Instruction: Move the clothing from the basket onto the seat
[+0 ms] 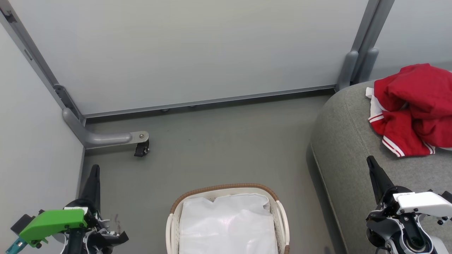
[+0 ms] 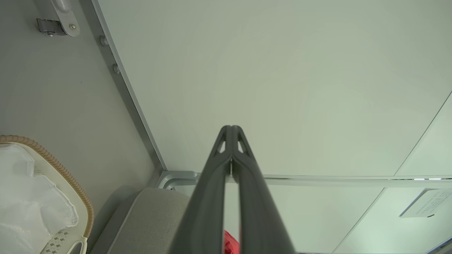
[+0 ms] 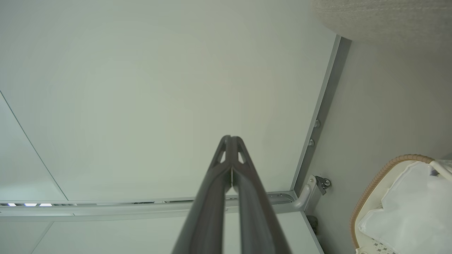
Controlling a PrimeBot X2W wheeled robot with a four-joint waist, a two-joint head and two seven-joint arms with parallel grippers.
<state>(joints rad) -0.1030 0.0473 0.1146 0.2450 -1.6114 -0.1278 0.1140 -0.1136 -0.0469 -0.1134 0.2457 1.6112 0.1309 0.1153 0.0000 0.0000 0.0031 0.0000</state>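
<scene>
The red clothing (image 1: 413, 109) lies bunched on the grey seat (image 1: 346, 151), off to the right of the basket (image 1: 226, 187), which has its white liner (image 1: 226, 225) inside. The left tool (image 1: 94, 173) hangs left of the basket and the right tool (image 1: 370, 160) right of it, both closed, fingers pressed together.

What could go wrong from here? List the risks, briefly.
1. The clothing lies in a loose heap near the rounded edge of the seat; a hem could slip off toward the floor.
2. The right claw, shut, points up just below that heap; a forward move might snag the fabric and drag it.
3. The basket shows its white liner and no red; a grab there might pull the liner out.
</scene>
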